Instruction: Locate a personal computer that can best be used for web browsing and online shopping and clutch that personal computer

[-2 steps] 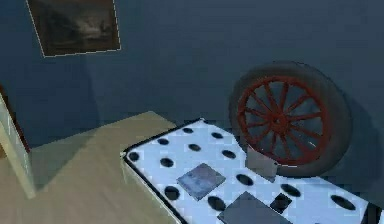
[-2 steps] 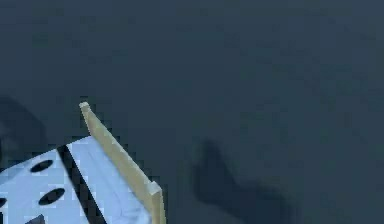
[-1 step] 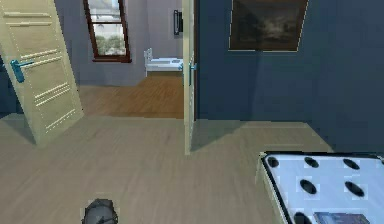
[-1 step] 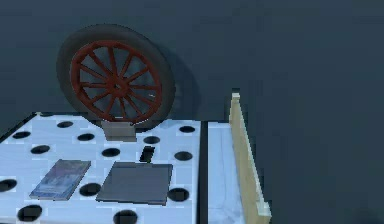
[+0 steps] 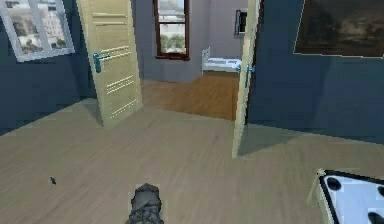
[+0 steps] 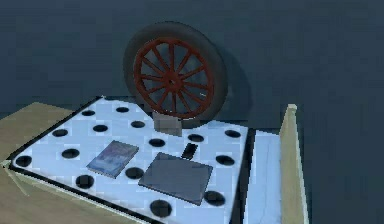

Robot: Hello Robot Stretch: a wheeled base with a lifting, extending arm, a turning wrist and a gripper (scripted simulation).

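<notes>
A flat dark grey slab (image 6: pixel 176 178), perhaps a closed laptop, lies on a bed with a white cover with black dots (image 6: pixel 60 150) in the arm side view. To its left lies a smaller, lighter grey flat thing (image 6: pixel 112 158). A small dark oblong (image 6: pixel 189 150) lies just behind the slab. One corner of the dotted bed (image 5: pixel 352 196) also appears at the forward view's bottom right.
A large spoked wheel (image 6: pixel 174 72) stands on the bed against the dark blue wall. The bed has a wooden board (image 6: pixel 291 160) at the right. Ahead, an open doorway (image 5: pixel 190 80) between two cream doors leads to a room with a window and a white bed (image 5: pixel 222 63). A dark lump (image 5: pixel 146 204) sits on the floor near the bottom.
</notes>
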